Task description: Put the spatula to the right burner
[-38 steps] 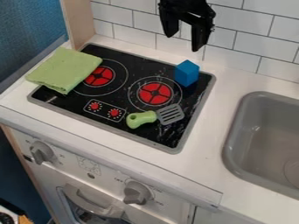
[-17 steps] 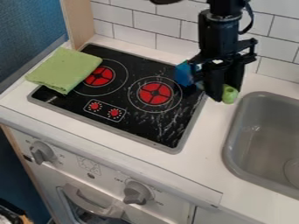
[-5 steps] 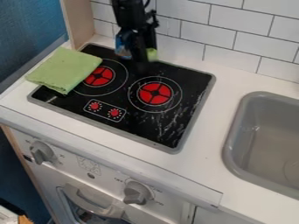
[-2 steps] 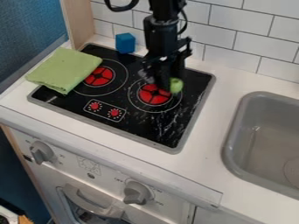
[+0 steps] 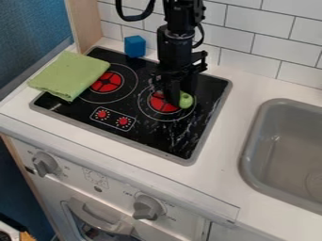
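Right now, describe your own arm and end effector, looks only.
The arm is black, with a thick rounded section and a thin silvery ring. One black cable loops out on the image's left, another curves along its right. The end effector is black too, with angular parts jutting sideways.

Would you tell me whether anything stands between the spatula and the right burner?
Nothing visible does: the gripper holds the spatula at the right burner, and the blue block sits aside, by the stovetop's back edge.

the cooktop looks glossy, the towel matt cloth, the sink smooth, the side panel wood.
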You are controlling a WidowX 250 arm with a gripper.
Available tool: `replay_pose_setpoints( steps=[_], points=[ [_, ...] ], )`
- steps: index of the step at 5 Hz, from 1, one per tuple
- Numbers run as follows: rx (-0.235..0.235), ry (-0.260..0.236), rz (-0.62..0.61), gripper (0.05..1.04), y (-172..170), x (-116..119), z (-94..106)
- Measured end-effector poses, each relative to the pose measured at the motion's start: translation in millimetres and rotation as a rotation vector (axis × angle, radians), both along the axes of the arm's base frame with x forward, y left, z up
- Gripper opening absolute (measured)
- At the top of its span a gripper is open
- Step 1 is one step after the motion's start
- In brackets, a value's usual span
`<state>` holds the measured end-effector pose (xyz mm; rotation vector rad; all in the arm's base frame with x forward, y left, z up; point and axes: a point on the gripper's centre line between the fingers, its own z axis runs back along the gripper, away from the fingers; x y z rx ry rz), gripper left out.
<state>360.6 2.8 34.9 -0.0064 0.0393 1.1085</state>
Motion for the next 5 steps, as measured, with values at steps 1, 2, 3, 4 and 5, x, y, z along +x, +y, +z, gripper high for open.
replay_pose_setpoints(
  steps=[1,2,3,4,5],
  points=[
    [-0.002,0.024,-0.025,0.730,-0.1,-3.8,-0.4],
    [0.002,0.023,-0.065,0.982,0.7,-3.9,0.1],
    [0.071,0.000,-0.083,1.003,9.4,1.3,20.6],
    [0.145,-0.060,-0.105,1.001,7.9,4.3,54.4],
    [0.181,-0.108,-0.115,1.001,5.1,5.9,71.3]
  ],
)
